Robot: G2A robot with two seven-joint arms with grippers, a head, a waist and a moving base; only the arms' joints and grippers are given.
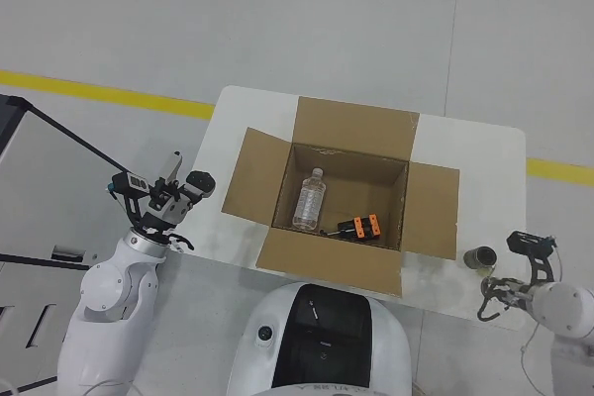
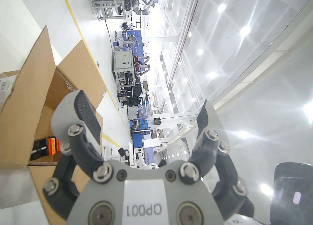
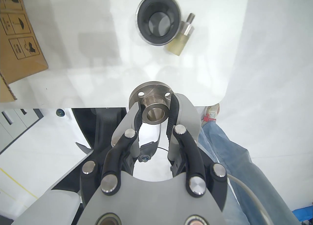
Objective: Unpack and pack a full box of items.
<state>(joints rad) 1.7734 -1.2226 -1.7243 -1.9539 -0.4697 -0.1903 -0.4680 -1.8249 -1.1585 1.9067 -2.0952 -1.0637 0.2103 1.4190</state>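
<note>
An open cardboard box [image 1: 337, 188] stands in the middle of the white table [image 1: 475, 158]. Inside lie a clear plastic bottle [image 1: 310, 198] and an orange-and-black tool [image 1: 359, 227], the tool [image 2: 49, 146] also showing past a flap in the left wrist view. My right gripper [image 3: 154, 108] is shut on a metal flanged bushing [image 3: 154, 113] over the table's near right corner [image 1: 493, 294]. Just beyond it a black round cup [image 3: 159, 25] and a small brass fitting [image 3: 182, 37] rest on the table. My left gripper [image 2: 144, 103] hangs open and empty left of the box [image 1: 183, 185].
The box's flaps [image 1: 428, 210] are spread outward on all sides. The table's rounded corner edge [image 3: 220, 96] lies right by the right gripper. A person's leg in jeans [image 3: 227, 150] stands beside that corner. Bare tabletop [image 1: 485, 188] lies right of the box.
</note>
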